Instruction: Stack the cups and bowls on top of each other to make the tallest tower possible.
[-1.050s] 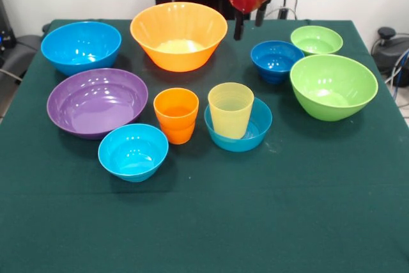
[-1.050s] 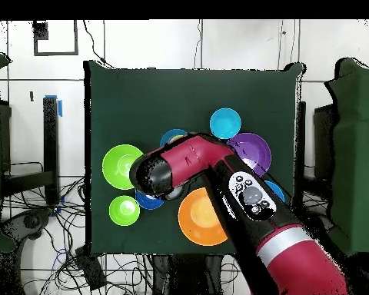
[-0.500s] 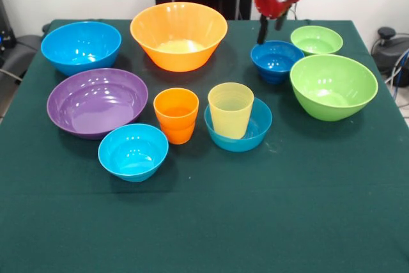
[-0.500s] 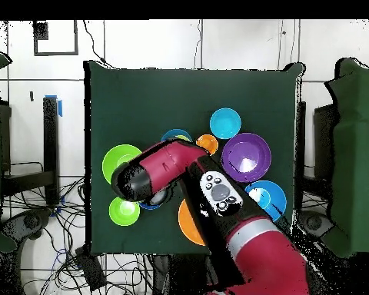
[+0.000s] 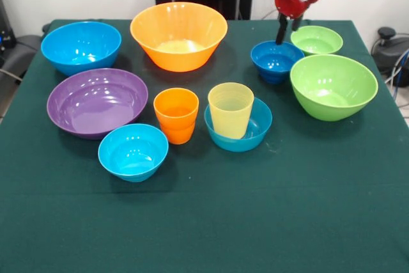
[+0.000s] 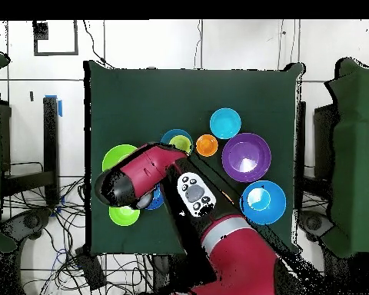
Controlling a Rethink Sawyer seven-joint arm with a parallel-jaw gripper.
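Hovering end effector (image 5: 285, 30) above dark blue bowl (image 5: 276, 60) rim; finger spread unclear.

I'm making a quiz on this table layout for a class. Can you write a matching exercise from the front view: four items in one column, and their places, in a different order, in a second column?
Items:
1. pale yellow cup
2. orange cup
3. small dark blue bowl
4. purple bowl

Places:
A. just below the gripper, beside the small green bowl
B. standing inside a light blue bowl
C. at the left, in front of the large blue bowl
D. on the cloth between two light blue bowls

Pairs: 1-B, 2-D, 3-A, 4-C
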